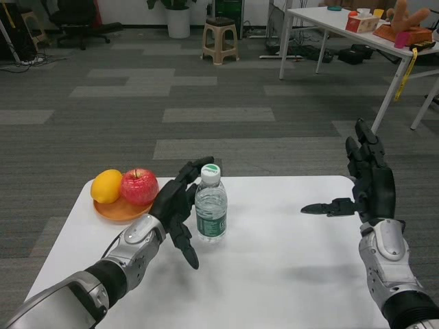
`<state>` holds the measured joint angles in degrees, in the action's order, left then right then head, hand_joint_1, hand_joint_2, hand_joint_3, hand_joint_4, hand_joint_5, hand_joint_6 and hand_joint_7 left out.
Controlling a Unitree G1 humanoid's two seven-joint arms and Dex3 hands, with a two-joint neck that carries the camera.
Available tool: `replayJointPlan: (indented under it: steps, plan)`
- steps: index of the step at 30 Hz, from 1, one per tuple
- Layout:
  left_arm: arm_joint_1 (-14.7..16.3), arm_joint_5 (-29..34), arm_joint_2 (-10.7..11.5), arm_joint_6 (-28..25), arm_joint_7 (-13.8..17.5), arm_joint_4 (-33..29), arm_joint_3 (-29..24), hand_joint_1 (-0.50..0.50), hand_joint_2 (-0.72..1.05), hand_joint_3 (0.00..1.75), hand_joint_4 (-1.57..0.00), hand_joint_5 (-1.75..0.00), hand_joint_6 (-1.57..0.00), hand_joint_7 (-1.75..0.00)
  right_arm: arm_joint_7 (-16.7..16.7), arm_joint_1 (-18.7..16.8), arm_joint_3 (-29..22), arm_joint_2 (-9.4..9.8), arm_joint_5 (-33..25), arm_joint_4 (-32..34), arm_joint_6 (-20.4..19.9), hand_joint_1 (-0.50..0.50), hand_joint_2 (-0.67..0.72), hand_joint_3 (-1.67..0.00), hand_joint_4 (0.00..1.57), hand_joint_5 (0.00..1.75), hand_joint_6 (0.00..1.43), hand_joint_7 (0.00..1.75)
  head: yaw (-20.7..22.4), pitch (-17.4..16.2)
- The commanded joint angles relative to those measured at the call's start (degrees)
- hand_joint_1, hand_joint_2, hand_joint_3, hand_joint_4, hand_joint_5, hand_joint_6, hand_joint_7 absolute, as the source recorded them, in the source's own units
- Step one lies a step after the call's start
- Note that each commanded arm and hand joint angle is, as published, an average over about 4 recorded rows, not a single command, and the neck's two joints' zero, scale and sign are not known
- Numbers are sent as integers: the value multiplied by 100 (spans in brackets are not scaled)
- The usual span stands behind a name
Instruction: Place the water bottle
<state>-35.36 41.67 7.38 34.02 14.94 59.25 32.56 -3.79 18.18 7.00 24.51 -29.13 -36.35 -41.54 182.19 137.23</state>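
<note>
water bottle [210,205] upright mid-table — left robot hand [177,205] beside | right robot hand [367,179] open, right edge

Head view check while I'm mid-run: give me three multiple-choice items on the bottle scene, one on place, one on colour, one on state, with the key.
1. Where does the water bottle stand?
A. on the orange plate
B. on the white table, right of the plate
C. on the floor

2. What colour is the bottle's cap?
A. white
B. blue
C. red

3. How is the right hand?
A. gripping the bottle
B. resting on the apple
C. raised, holding nothing

Key: 1 B, the bottle is upright on the white table beside the orange plate with the lemon and apple. 2 A, the cap shows white. 3 C, its fingers are spread, far from the bottle; the left hand is beside it.
</note>
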Motion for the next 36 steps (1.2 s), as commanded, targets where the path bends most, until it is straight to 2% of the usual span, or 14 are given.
replayJointPlan:
  steps: [1, 4, 9, 12, 22, 24, 30, 36]
  plan:
    - [20, -40, 35, 70, -75, -221, -320, -50, -64, 9, 0, -69, 0, -42, -8, -16, 12, 2, -14, -43, -29, -17, 9, -10, 0, 0, 0, 7, 3, -5]
    - [20, -117, 55, 72, -108, -489, -646, -50, -64, 9, 0, -62, 0, -42, -8, -16, 12, 8, -14, -56, -29, -15, 9, -8, 0, 0, 0, 7, -10, -13]
    - [42, -313, 110, 79, -138, -970, -1083, -50, -64, 9, 0, -62, 0, -42, -8, -12, 12, 10, -16, -80, -29, -17, 9, -8, 0, 0, 0, 7, -12, -35]
    - [82, -400, 137, 79, -154, -1306, -1327, -50, -70, 9, 0, -62, 0, -38, -8, -8, 12, 10, -14, -96, -29, -17, 9, -8, 0, 0, 0, 7, -19, -33]
    - [424, -699, 304, 39, -281, -3403, -2105, -50, -72, 9, 0, -62, 0, -37, -8, 85, 12, 28, -14, -157, -29, -12, 9, -8, 0, 0, 0, 7, -9, 12]
    - [490, -748, 308, 30, -290, -3715, -2258, -50, -68, 9, 0, -62, 0, -35, -8, 111, 3, 32, -14, -170, -29, -14, 9, -8, 0, 0, 0, 7, 26, 8]
    - [763, -1095, 314, -40, -369, -4334, -2784, -50, -72, 9, 0, -56, 0, -38, -8, 151, -23, 57, -14, -131, -29, -17, 9, -8, 0, 0, 0, 7, 86, 17]
    - [1026, -1134, 299, -137, -378, -4400, -2992, -50, -68, 9, 0, -59, 0, -37, -8, 168, -63, 98, 43, 173, -38, -17, 6, -10, 0, 0, 0, 7, -4, 90]
